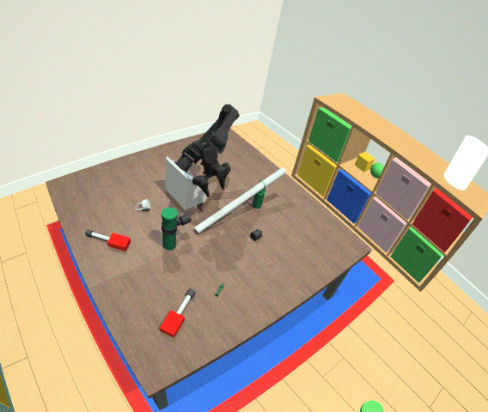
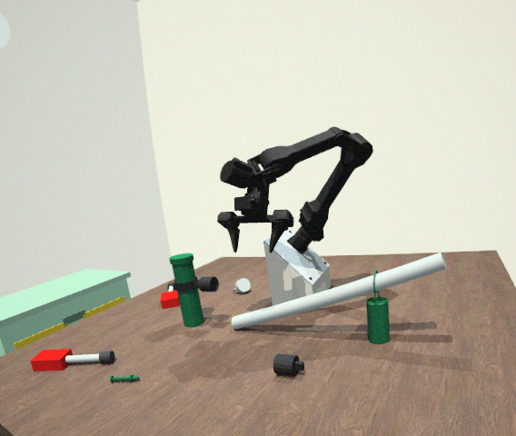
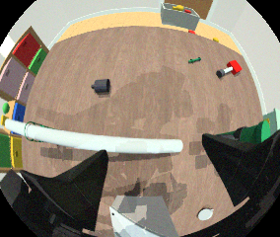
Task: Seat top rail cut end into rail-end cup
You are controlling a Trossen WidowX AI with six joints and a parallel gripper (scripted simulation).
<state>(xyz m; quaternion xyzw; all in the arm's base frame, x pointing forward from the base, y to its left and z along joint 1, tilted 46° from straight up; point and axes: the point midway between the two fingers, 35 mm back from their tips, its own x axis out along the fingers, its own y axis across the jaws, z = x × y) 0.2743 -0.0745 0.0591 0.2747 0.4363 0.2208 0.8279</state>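
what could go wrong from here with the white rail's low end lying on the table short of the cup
1. The open gripper hangs above the long white rail; a tilted regrasp could lever it against the thin green loop.
2. The dark rail-end cup sits higher than the rail's cut end; pushing low may miss it.

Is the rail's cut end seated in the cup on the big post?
No, the rail has its low end on the table, apart from the cup.
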